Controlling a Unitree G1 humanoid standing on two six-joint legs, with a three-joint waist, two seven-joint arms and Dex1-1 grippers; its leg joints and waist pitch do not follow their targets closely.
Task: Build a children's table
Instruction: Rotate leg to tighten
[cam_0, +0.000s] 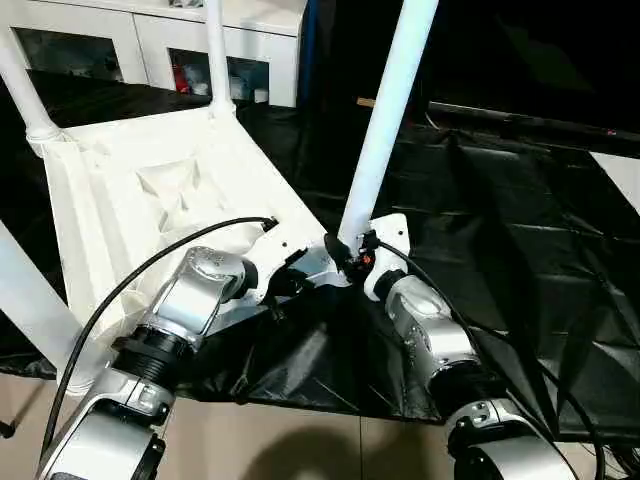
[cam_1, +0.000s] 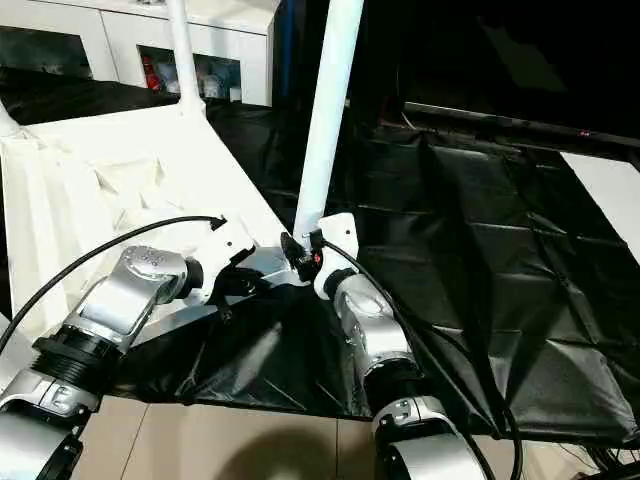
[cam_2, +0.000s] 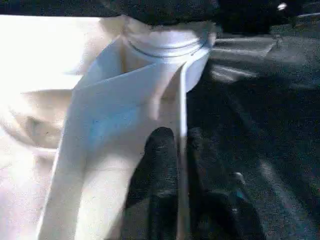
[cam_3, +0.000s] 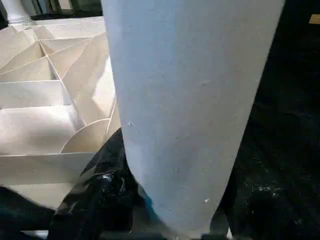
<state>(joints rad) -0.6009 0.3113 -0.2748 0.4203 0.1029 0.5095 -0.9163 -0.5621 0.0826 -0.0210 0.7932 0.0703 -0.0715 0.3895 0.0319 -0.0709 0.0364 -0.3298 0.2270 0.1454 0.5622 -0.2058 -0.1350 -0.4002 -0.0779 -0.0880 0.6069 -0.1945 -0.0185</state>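
Upturned tabletop (cam_0: 130, 200) on black sheet (cam_0: 520, 260). Left gripper (cam_2: 181, 165) pinching its edge wall; right gripper (cam_0: 352, 252) clasping upright leg (cam_0: 385, 120).

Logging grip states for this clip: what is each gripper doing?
Left gripper: shut on the tabletop rim.
Right gripper: closed on the leg.

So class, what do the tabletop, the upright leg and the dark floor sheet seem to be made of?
Tabletop: probably moulded white plastic, matt, judging by its thin ribs. Leg: likely smooth white plastic tube, faintly glossy. Floor sheet: apparently thin black plastic film, shiny and creased.
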